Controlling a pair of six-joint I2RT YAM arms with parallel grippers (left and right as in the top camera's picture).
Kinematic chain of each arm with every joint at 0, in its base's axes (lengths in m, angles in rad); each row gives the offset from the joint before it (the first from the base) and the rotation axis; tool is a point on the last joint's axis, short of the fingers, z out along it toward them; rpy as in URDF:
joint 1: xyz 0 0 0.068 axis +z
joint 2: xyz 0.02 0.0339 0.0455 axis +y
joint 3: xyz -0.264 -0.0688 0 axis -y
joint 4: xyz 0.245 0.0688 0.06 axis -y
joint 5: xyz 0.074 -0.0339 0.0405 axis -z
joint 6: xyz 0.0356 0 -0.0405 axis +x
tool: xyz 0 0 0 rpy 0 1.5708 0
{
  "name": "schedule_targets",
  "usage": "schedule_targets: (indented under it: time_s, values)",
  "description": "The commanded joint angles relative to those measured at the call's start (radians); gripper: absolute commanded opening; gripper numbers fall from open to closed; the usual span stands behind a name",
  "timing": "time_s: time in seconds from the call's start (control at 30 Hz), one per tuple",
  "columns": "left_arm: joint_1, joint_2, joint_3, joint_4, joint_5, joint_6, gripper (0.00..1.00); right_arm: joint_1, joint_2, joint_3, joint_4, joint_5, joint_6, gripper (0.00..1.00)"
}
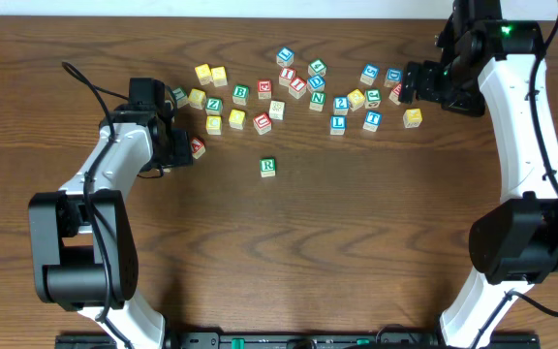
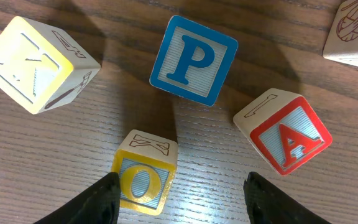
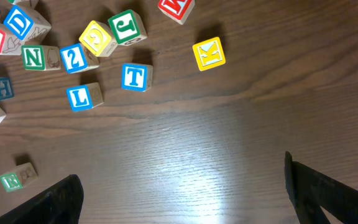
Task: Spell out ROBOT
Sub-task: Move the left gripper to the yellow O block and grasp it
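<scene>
Our left gripper (image 2: 182, 202) hangs half-spread over the yellow O block (image 2: 143, 180), which sits off-centre, close by one finger. Our right gripper (image 3: 182, 193) is spread wide, empty, well apart.

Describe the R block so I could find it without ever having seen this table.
Look at the wooden table from above: a band of lettered cubes runs across its far half. Just below the band's middle, one cube stands alone on bare wood. That is the R block, a white R on a green face, touching no neighbour.
</scene>
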Motion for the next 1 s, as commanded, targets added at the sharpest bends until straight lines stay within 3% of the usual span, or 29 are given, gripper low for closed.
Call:
schedule_targets:
  time_s: [0.0,0.23,0.37,0.6,0.97]
  values:
    - [0.002,0.016,-0.005,-0.005,0.006,0.013,0.63,0.004,-0.001,0.011,-0.001,0.008,0.0,0.99]
    - [0.002,-0.08,0.026,-0.032,0.006,0.044,0.63,0.004,-0.001,0.011,0.006,0.007,0.0,0.99]
    - [0.002,-0.056,0.018,-0.021,0.005,0.104,0.63,0.004,-0.001,0.011,0.012,0.007,0.0,0.99]
    - [0.011,-0.002,0.018,0.0,-0.064,0.098,0.63,0.004,-0.001,0.011,0.01,0.007,0.0,0.99]
    - [0.026,0.042,0.016,0.013,-0.032,0.095,0.63,0.004,-0.001,0.011,0.01,0.007,0.0,0.99]
